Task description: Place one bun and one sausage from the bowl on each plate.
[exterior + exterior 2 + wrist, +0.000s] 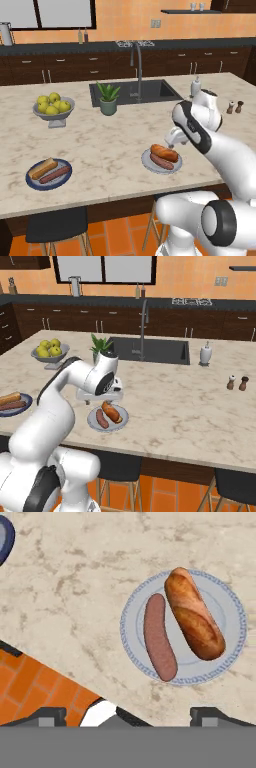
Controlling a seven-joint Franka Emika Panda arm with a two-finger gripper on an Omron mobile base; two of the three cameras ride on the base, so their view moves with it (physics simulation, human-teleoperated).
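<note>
On the near plate [227, 657] [150, 163] [121, 422], pale grey-blue with a blue rim, a brown bun [194, 614] [165, 151] [112, 412] and a reddish sausage [159, 638] [161, 161] [101, 418] lie side by side. My gripper [129, 717] [171, 145] [102, 402] hovers just above this plate, open, with nothing between its fingers. At the counter's left a second plate [30, 181] [21, 407] with a darker rim carries another bun [42, 168] and another sausage [55, 174]. The bowl is in view.
A grey footed fruit bowl [54, 116], a potted plant [108, 99], the sink [134, 91] with its tap, a soap bottle [195, 86] and two shakers [235, 106] stand farther back. The counter's front edge [150, 192] runs close to the near plate, with stools below.
</note>
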